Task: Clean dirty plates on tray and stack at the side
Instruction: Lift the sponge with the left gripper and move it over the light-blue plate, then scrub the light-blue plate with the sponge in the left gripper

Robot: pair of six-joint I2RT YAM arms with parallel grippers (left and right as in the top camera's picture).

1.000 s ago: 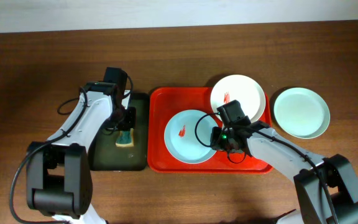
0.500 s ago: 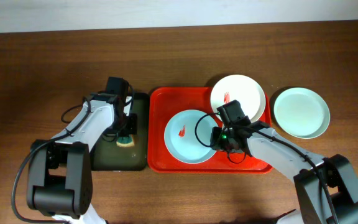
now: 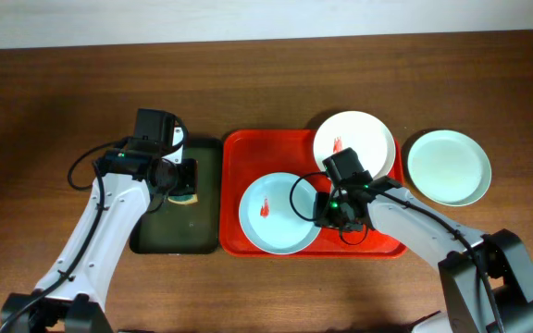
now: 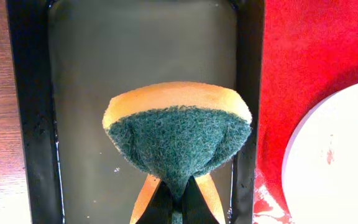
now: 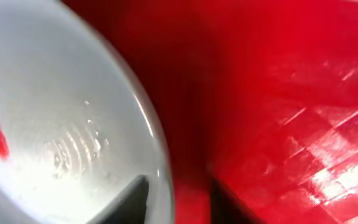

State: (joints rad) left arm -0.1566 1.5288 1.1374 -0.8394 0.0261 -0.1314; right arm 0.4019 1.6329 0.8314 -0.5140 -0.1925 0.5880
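A mint-green plate (image 3: 276, 215) with a red smear lies in the red tray (image 3: 233, 153). My right gripper (image 3: 324, 209) is slightly open around its right rim; in the right wrist view one finger lies on the plate (image 5: 55, 124) and the other over the tray (image 5: 278, 93), the gripper (image 5: 176, 200) straddling the rim. A white plate (image 3: 354, 139) with a red smear rests on the tray's far right corner. A second mint plate (image 3: 448, 166) sits on the table to the right. My left gripper (image 3: 181, 185) (image 4: 179, 202) is shut on a green-and-yellow sponge (image 4: 179, 134).
A dark green tray (image 3: 169, 231) lies left of the red tray, under the sponge (image 3: 186, 195); it shows in the left wrist view (image 4: 86, 74), with the red tray (image 4: 303, 56) and the mint plate's edge (image 4: 340, 155) at right. Brown table all round.
My left arm has lifted the sponge off the dark tray. The mint plate in my right gripper has slid a little left and toward the front.
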